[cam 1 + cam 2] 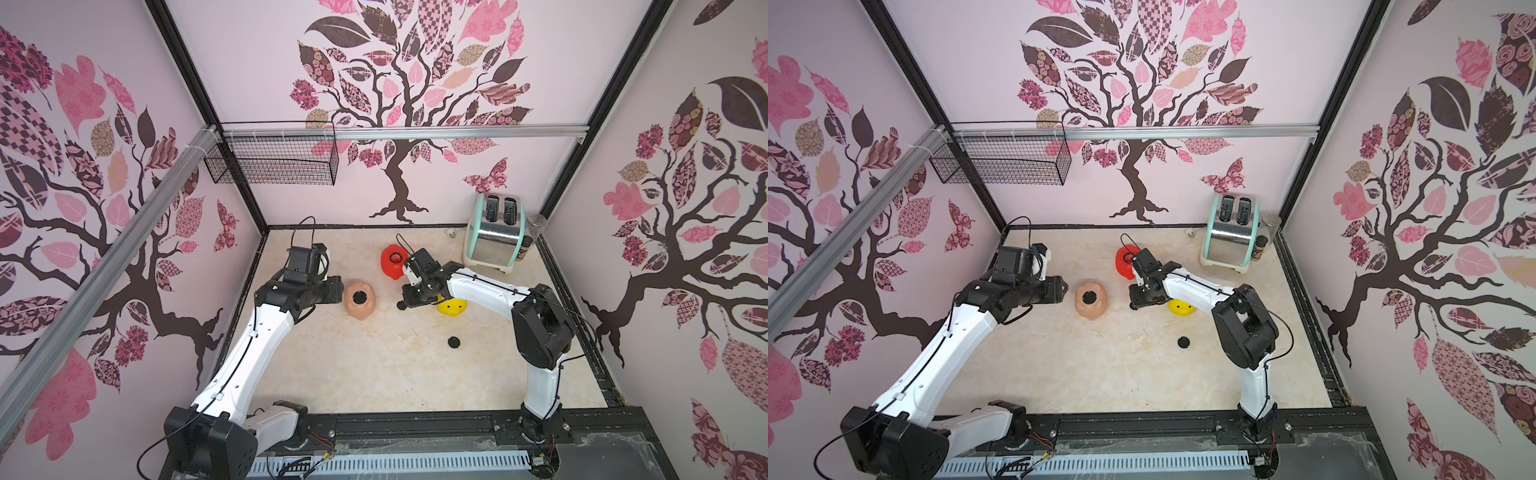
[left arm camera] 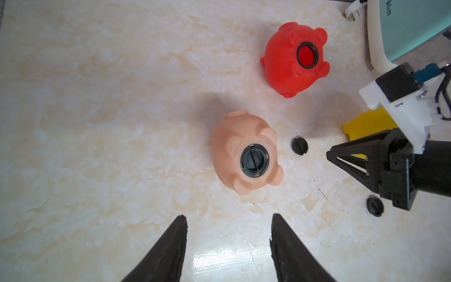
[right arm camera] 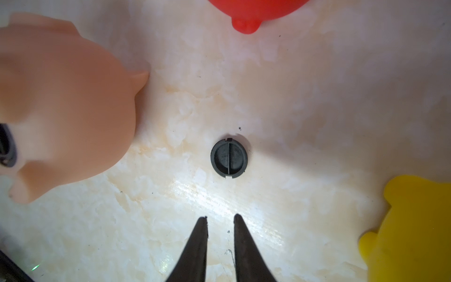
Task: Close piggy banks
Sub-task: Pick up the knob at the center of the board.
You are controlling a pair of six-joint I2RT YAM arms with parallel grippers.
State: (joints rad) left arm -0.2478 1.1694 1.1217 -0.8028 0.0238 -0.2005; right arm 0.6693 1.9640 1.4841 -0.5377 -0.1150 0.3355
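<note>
Peach pig (image 2: 227, 149) plugged, red (image 2: 280, 66) open (yellow (image 1: 454, 308) seemingly upright).

Bright; glare on tabletop (image 3: 190, 193); edges distorted.

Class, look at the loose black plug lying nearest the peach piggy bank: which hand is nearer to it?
Right. The right hand hangs close by the plug, not touching; the left hand is beyond the peach piggy bank.

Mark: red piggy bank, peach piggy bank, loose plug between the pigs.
red piggy bank (image 2: 307, 55): left wrist view, inside open belly hole.
peach piggy bank (image 2: 223, 151): left wrist view, body beside plugged hole.
loose plug (image 3: 229, 157): right wrist view, centre ridge.
</note>
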